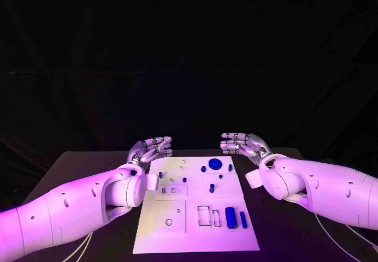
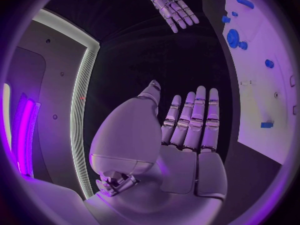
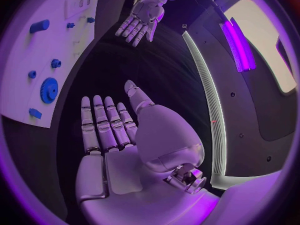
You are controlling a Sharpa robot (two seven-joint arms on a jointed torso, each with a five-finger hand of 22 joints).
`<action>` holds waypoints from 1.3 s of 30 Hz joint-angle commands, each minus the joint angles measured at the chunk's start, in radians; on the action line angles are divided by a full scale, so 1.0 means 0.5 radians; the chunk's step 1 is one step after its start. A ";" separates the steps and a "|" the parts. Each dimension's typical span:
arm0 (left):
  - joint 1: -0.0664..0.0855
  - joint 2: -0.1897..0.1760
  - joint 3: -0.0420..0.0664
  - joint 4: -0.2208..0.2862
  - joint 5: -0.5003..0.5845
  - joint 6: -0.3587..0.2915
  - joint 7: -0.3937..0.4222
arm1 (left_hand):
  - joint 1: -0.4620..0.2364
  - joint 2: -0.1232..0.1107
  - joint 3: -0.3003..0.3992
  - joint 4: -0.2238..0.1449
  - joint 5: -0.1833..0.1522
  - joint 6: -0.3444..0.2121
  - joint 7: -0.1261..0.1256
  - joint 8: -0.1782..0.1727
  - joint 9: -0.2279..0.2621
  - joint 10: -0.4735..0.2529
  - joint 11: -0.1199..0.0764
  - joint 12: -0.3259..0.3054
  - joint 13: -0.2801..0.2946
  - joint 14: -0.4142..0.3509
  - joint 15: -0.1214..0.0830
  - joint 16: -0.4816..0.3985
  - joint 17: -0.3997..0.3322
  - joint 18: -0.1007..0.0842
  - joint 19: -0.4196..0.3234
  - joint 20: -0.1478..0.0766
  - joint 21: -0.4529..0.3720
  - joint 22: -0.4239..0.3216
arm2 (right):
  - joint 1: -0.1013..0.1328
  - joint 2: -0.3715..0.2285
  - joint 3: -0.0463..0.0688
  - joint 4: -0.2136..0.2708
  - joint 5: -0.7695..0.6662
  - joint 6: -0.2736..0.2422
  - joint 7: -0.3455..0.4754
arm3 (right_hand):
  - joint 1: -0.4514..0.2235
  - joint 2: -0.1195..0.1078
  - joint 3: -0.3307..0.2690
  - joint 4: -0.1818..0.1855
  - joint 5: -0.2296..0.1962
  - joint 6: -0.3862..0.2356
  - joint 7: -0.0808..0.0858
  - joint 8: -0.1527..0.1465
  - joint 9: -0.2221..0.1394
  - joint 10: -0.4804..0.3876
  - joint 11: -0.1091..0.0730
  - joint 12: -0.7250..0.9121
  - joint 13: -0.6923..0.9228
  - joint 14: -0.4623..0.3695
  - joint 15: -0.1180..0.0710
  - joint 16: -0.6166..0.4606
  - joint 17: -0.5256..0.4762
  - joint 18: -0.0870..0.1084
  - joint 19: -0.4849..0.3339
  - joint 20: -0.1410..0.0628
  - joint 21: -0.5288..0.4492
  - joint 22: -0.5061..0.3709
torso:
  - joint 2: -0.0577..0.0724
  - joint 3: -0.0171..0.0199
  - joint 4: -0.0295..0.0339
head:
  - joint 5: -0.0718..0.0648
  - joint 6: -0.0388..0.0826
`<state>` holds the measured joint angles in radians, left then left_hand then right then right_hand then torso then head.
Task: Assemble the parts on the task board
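L hand hovers just off the far-left corner of the task board, fingers spread, holding nothing. The board sits mid-table w/ blue parts on it: a big gear at the far edge, small pegs near it, a thick cylinder and a thin bar near the front-right by some rectangular slots. R hand hangs off the far-right corner, also wide and empty. No part picked yet, so prob. the start. To do it well: bring one hand down over a single part, pinch it square, keep the other hand clear. Slots in the board look unfilled, though too small to be sure.
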<state>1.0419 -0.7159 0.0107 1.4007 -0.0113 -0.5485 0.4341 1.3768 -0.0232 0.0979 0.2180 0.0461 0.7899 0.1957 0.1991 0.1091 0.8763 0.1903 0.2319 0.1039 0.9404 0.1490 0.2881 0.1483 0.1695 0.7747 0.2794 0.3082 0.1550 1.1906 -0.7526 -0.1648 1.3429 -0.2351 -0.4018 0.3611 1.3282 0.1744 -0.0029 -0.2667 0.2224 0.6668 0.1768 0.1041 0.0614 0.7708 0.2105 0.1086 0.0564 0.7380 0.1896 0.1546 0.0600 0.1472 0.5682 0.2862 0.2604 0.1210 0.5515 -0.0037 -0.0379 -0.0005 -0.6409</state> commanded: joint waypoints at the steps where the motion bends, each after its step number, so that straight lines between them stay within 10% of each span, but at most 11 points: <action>1: 0.015 -0.045 0.004 0.041 -0.134 0.160 -0.012 | 0.069 0.005 0.002 -0.047 0.005 0.110 0.046 0.028 0.007 0.139 -0.046 0.021 0.003 0.172 -0.054 0.050 0.032 0.035 0.146 -0.024 0.067 0.020 | 0.017 0.009 0.002 -0.017 -0.448 -0.048 -0.023 | 0.120 -0.127 0.251 -0.057 -0.011 0.505 0.092 0.021 0.007 0.488 -0.073 0.004 0.007 0.567 -0.106 0.043 0.019 0.072 0.460 -0.077 0.222 0.078 | 0.008 0.0000 -0.004 | 0.009 -0.013; 13: 0.121 -0.308 0.005 0.307 -0.294 0.327 -0.107 | 0.184 -0.021 0.005 -0.105 0.006 0.301 -0.009 0.024 0.006 0.402 -0.119 -0.016 -0.022 0.435 -0.146 0.150 0.144 0.031 0.363 -0.128 0.164 0.040 | 0.177 0.053 0.003 -0.093 -1.206 0.157 -0.240 | 0.046 -0.265 0.367 -0.042 0.036 0.783 0.009 0.023 0.027 0.876 -0.198 -0.007 0.023 1.082 -0.278 0.109 0.143 0.070 0.759 -0.263 0.628 0.300 | 0.093 -0.0002 -0.021 | 0.013 -0.011; 21: 0.223 -0.458 0.004 0.524 -0.341 0.405 -0.144 | 0.144 -0.052 -0.045 -0.081 0.007 0.314 -0.011 -0.013 -0.005 0.425 -0.122 -0.064 -0.038 0.479 -0.157 0.239 0.232 0.029 0.423 -0.156 0.209 0.055 | 0.299 0.120 -0.005 -0.117 -2.040 0.251 -0.470 | 0.004 -0.365 0.357 -0.038 0.238 0.893 -0.068 0.013 0.036 1.059 -0.306 0.023 0.093 1.531 -0.420 0.507 0.502 0.072 1.025 -0.407 1.074 0.566 | 0.182 -0.0027 -0.001 | -0.012 0.004; 36: 0.278 -0.517 0.005 0.692 -0.348 0.425 -0.160 | 0.130 -0.047 -0.066 -0.071 0.007 0.316 -0.007 -0.034 -0.011 0.422 -0.117 -0.091 -0.045 0.462 -0.155 0.276 0.277 0.027 0.429 -0.163 0.221 0.059 | 0.352 0.211 -0.016 -0.039 -3.203 0.131 -0.663 | -0.120 -0.455 0.507 -0.027 0.156 0.864 -0.117 -0.042 0.039 0.853 -0.307 0.058 0.130 1.512 -0.425 0.928 0.951 0.073 1.083 -0.426 1.251 0.710 | 0.294 -0.0102 0.011 | -0.030 0.051; 39: 0.282 -0.518 0.005 0.702 -0.348 0.426 -0.160 | 0.128 -0.046 -0.069 -0.070 0.007 0.316 -0.006 -0.037 -0.012 0.421 -0.116 -0.095 -0.046 0.459 -0.154 0.280 0.282 0.027 0.429 -0.163 0.222 0.059 | 0.348 0.222 -0.017 -0.040 -3.236 0.161 -0.665 | -0.155 -0.464 0.535 -0.015 0.139 0.844 -0.127 -0.056 0.038 0.785 -0.301 0.061 0.120 1.546 -0.428 1.240 1.247 0.029 1.228 -0.419 1.450 0.989 | 0.308 -0.0105 0.015 | -0.034 0.050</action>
<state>1.1809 -0.9752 0.0121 1.7468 -0.1771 -0.3598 0.3527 1.4523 -0.0450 0.0714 0.1822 0.0490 0.9420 0.1895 0.1871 0.1050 1.0810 0.1285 0.1912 0.0814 1.1728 0.0696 0.4231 0.2886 0.1717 0.9831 0.1964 0.4132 0.1829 1.3654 -0.6424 -0.1730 1.3224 -1.7263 -0.3260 0.0550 1.2577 -0.0579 0.2615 -0.2729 0.2953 1.0896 0.1173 0.0777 0.0801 1.1636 0.0593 0.1357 0.1174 1.4614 -0.0233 0.7672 0.6764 0.1763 1.1782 0.0766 0.9802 0.6087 0.6951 -0.0088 -0.0327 -0.0164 -0.6169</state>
